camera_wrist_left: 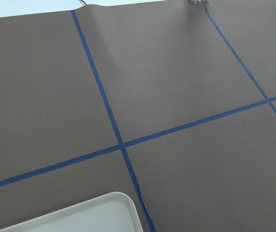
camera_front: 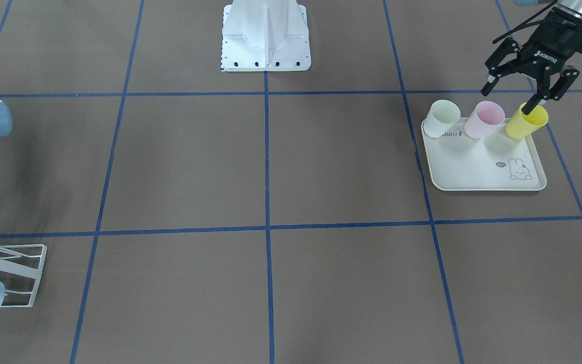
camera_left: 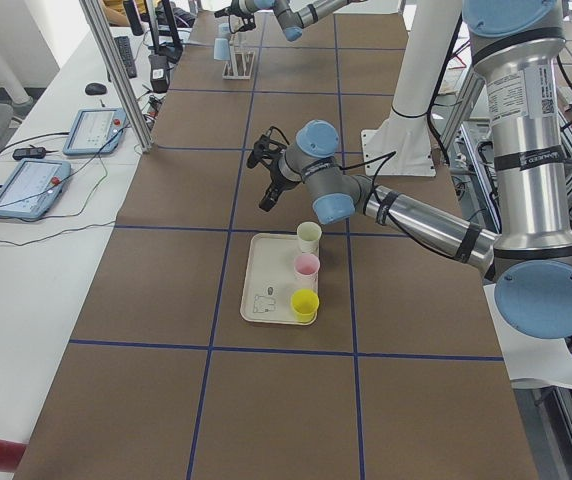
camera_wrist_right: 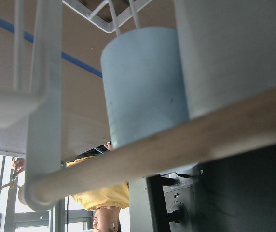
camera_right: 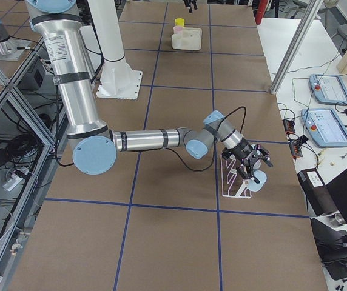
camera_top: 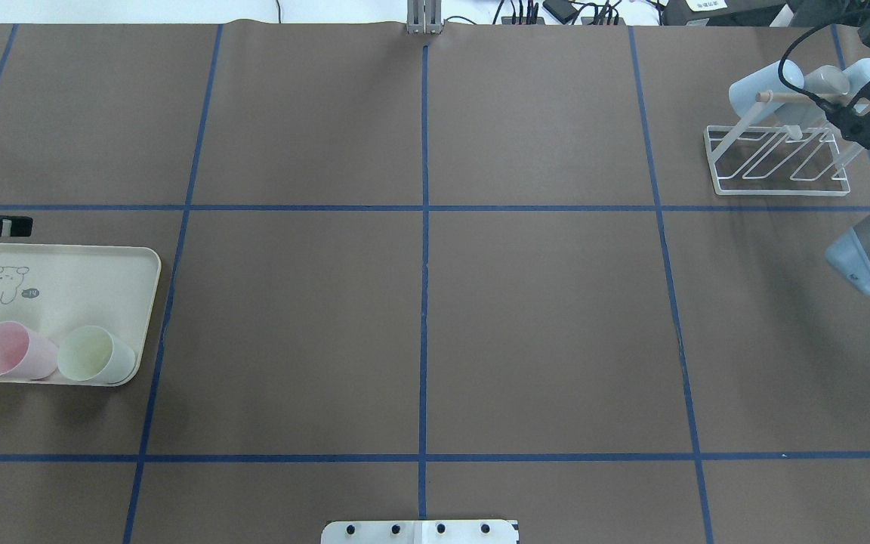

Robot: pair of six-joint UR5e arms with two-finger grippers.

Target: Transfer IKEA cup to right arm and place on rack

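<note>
Standing wide, the left jaws hang near the tray, well above the height of the cups. Dropping off-line could tip yellow over the tray [camera_front: 478, 167] edge or knock pink. In the overhead view the tray lies at 9 o'clock on the tabletop [camera_top: 541, 325], holding yellow, pink and a pale green cup [camera_front: 441, 118], all seemingly empty. The right jaws, also wide open, sit close by the rack [camera_top: 782, 190] at 1 o'clock. It carries blue cups [camera_top: 757, 85], and a careless pull-back could snag it.
</note>
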